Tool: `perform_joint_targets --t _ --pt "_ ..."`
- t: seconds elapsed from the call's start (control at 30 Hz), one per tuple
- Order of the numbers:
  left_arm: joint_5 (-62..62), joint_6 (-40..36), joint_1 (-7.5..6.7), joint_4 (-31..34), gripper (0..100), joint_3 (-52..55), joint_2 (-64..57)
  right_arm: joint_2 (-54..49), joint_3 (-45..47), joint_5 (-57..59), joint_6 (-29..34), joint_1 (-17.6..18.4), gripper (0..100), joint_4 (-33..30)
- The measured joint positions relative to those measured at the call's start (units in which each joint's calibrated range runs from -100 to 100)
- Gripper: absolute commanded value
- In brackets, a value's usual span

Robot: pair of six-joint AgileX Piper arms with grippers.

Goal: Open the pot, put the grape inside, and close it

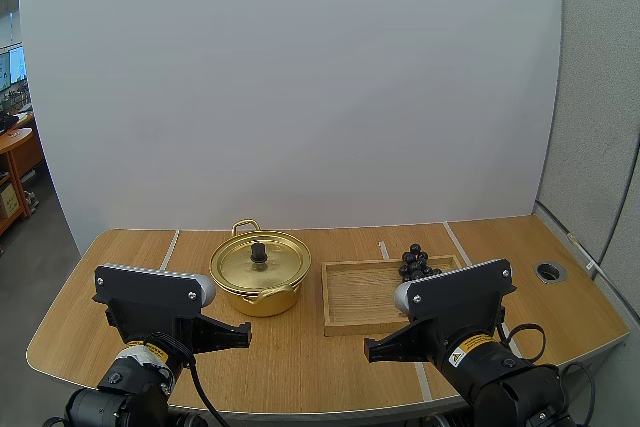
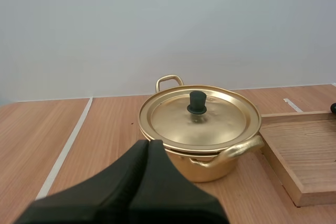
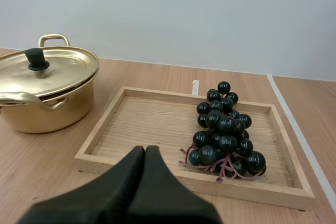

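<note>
On the wooden table (image 1: 300,362), left of centre, stands a gold pot (image 1: 262,297) with two loop handles. Its gold lid (image 2: 220,119) sits flat on the rim and is topped by a small black knob (image 2: 197,102). Just to the right of the pot lies a shallow wooden tray (image 3: 139,124), close beside it; whether the two touch I cannot tell. A bunch of grapes (image 3: 223,129) rests in the right half of the tray. The berries are round, glossy and almost black, and reddish-brown stems show at the near end of the bunch.

The left gripper (image 2: 148,143) hovers over the table on the near side of the pot. Its two black fingers are pressed together into one dark wedge, holding nothing. The tips point toward the pot's near wall, just under the lid's rim, and are apart from it.

The right gripper (image 3: 145,149) hovers in front of the tray's near edge, its fingers likewise pressed together on nothing. The grapes lie beyond its tips and to the right, apart from them. The pot stands off to its left.
</note>
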Motion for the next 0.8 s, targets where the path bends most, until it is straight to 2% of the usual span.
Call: perform_joint_targets --t 0.8 --pt "0.00 0.00 0.00 0.00 0 0.00 0.00 0.00 0.00 0.00 0.00 0.00 0 1.35"
